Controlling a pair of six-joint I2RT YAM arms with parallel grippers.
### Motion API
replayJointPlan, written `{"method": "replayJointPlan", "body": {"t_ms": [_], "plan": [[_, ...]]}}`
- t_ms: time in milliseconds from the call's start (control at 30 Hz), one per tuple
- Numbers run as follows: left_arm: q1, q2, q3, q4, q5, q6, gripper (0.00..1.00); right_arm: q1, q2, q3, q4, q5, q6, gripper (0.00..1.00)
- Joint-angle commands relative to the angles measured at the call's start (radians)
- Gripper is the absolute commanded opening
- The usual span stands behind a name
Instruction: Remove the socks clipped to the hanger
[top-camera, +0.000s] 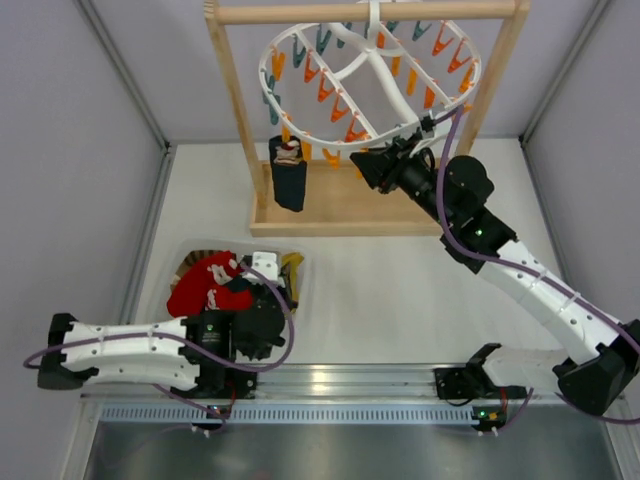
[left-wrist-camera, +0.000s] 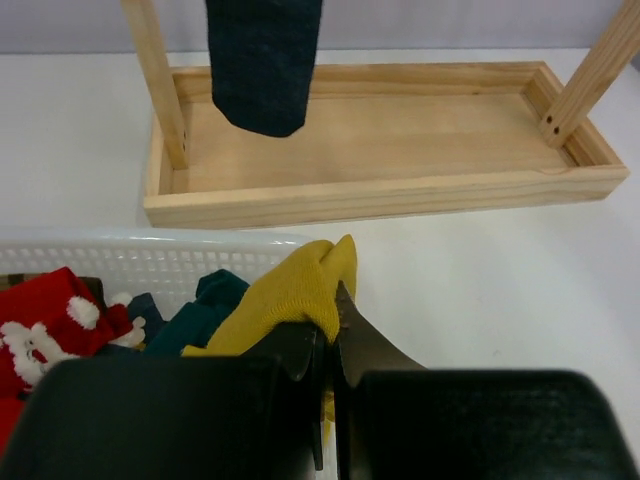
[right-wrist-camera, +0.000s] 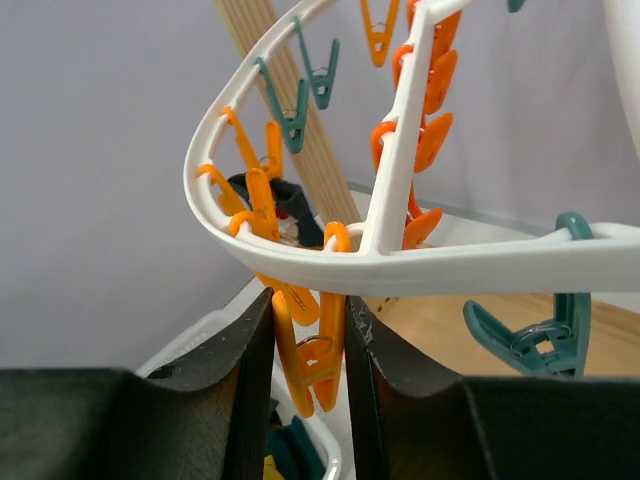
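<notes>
The white oval hanger (top-camera: 370, 75) hangs from the wooden rack, with orange and teal clips all round it. One dark navy sock (top-camera: 290, 175) with a white cuff hangs clipped at its near left and also shows in the left wrist view (left-wrist-camera: 265, 60). My right gripper (top-camera: 363, 165) is at the hanger's near rim (right-wrist-camera: 450, 265). Its jaws press on both sides of an empty orange clip (right-wrist-camera: 312, 360). My left gripper (left-wrist-camera: 333, 320) is shut on a mustard yellow sock (left-wrist-camera: 290, 295) at the basket's right end. A red sock (left-wrist-camera: 45, 320) and a teal sock (left-wrist-camera: 205, 310) lie in the basket.
The white mesh basket (left-wrist-camera: 150, 255) sits near my left arm (top-camera: 130, 350). The light wooden rack has a tray base (left-wrist-camera: 380, 140) and two uprights (top-camera: 235, 90). Grey walls close in both sides.
</notes>
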Motion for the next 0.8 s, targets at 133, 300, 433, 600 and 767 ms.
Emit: {"method": "replayJointPlan", "body": {"t_ms": [133,300,433,600,767], "plan": [[0.104,-0.279,0.056,-0.441,-0.046,-0.304,0.0,-0.022,-0.114,-0.081,0.002,0.059,-0.048,0.48],[0.38,-0.293,0.017,-0.457,0.179,-0.307,0.0,-0.023,-0.153,-0.119,-0.015,0.059,-0.058,0.62],[0.54,-0.145,-0.024,-0.475,0.336,-0.382,0.03,-0.026,-0.162,-0.13,-0.033,0.087,-0.058,0.69],[0.572,-0.143,-0.084,-0.477,0.419,-0.496,0.05,-0.026,-0.174,-0.133,-0.058,0.082,-0.061,0.73],[0.571,-0.207,-0.115,-0.474,0.536,-0.492,0.69,-0.03,-0.182,-0.132,-0.082,0.108,-0.083,0.8]]}}
